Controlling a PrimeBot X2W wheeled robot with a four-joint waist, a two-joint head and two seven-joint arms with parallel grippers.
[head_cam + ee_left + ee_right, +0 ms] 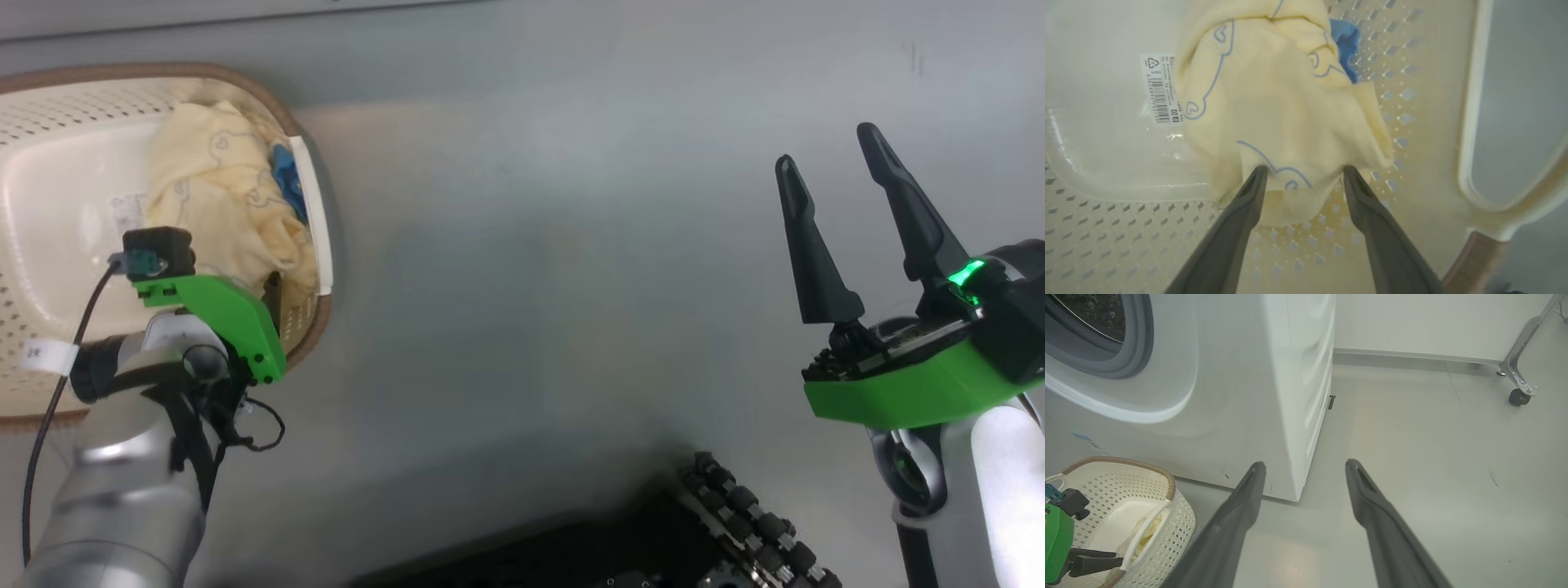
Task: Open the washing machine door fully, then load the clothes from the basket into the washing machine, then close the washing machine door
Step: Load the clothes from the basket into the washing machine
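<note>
The left tool (1304, 173) is down in the basket (1412, 122), its fingers spread wide with the tips at the lower fold of the cream garment (1274, 102), which lies bunched against the basket's end wall. I'd push a little deeper so both fingers straddle a thick fold, then pinch before lifting. The right tool (826, 144) hangs spread and empty above the floor (531, 245).
</note>
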